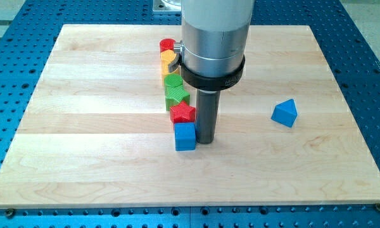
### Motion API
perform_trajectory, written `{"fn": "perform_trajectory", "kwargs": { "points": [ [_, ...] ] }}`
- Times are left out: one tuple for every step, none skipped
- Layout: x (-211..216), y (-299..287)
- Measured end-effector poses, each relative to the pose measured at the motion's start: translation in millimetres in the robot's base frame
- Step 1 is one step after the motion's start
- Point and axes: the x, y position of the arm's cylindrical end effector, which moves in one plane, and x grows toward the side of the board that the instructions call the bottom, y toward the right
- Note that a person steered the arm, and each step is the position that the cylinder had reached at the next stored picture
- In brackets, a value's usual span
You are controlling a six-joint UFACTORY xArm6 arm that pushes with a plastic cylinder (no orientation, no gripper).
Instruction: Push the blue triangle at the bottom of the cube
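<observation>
We see the blue triangle (284,113) lying on the wooden board (101,158) toward the view's right, its apex pointing toward the view's top and slightly right, with no clear long axis we can make out. Our arm comes straight down from the view's top, its wide silver body (214,35) ringed by a black collar, and the dark rod stands upright below it. My tip (205,141) rests on the board just to the right of the blue cube (185,137), touching it or very nearly so; it holds nothing. The blue triangle sits well apart from my tip, to the view's right and a little higher. Above the blue cube a column of blocks runs toward the view's top: a red star-like block (182,113), two green blocks (175,88), a yellow block (168,64) and a red block (168,45), partly hidden by the arm.
</observation>
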Motion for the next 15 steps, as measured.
{"fn": "perform_trajectory", "kwargs": {
  "points": [
    [3.2, 0.4],
    [46.2, 58.3],
    [32.5, 148.9],
    [13.6, 223.0],
    [-34.4, 224.8],
    [-48.1, 208.4],
    [-37.8, 183.3],
    [-32.1, 153.0],
    [-65.3, 153.9],
    [-61.4, 108.3],
    [-11.7, 92.7],
    [14.8, 95.3],
    [18.5, 72.1],
    [52.9, 71.8],
    [50.0, 38.8]
  ]
}}
